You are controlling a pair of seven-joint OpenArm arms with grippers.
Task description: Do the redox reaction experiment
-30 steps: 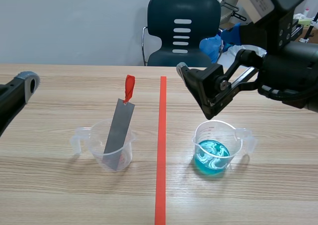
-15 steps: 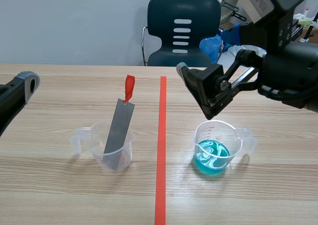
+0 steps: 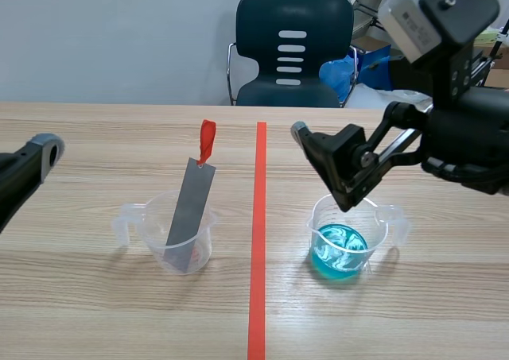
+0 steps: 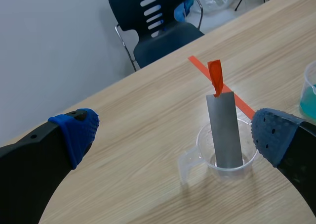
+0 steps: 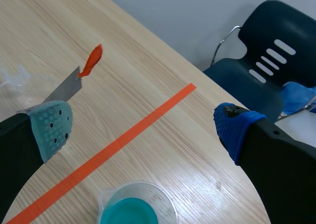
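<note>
Right tool (image 5: 143, 129) is dropping a bit lower & toward its own side, fingers spread, hovering well above the cup of blue liquid (image 3: 347, 237). Left tool (image 4: 175, 134) is hanging spread too, high over the worktop (image 3: 79, 296); the metal strip (image 3: 191, 213) w/ red tag is leaning in the clear cup (image 3: 171, 249) ahead of it.

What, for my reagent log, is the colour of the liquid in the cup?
The liquid is turquoise with white swirls, clearest in the scene view.

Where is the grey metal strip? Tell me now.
In the scene view, the grey metal strip leans inside the clear cup left of the orange tape line, across it from the cup of blue liquid.
</note>
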